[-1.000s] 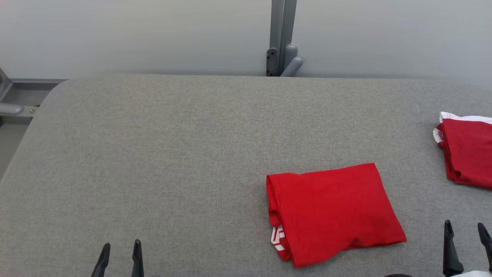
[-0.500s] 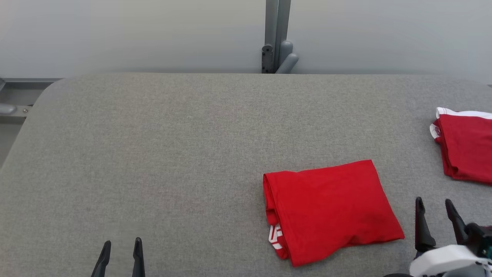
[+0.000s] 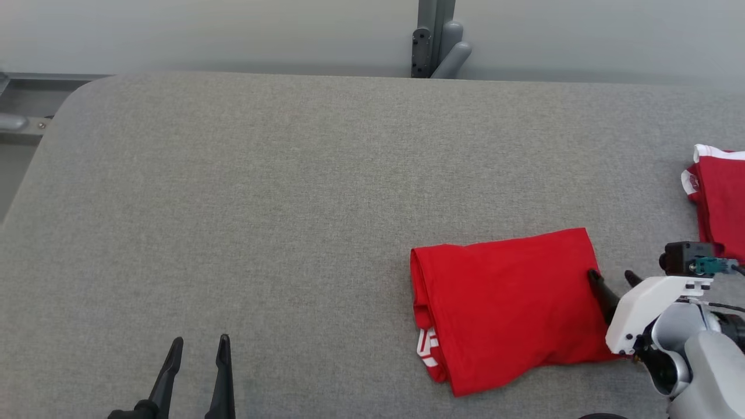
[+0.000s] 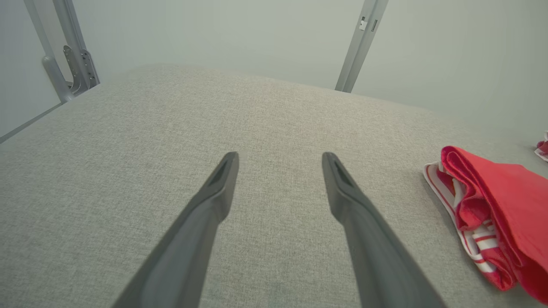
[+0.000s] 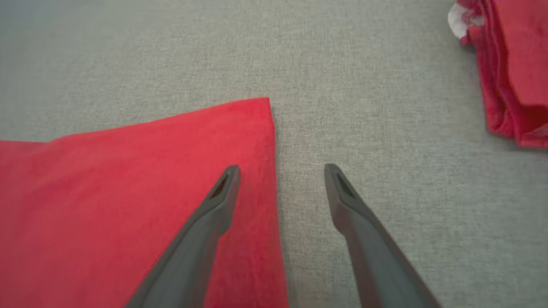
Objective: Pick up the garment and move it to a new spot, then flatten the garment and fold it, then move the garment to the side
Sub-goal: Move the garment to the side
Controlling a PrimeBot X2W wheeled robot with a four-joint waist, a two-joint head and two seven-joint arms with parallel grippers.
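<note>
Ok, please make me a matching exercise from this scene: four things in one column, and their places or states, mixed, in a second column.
Things:
1. folded red garment
2. red-and-white garment
3. left gripper
4. right gripper

Places or states:
a. open, above bare table, lower left
b. at the head view's right edge
c. open, one finger over the folded garment's right edge, the other over the table
d. lying right of centre, white print at one corner

Pairs: 1-d, 2-b, 3-a, 4-c.
</note>
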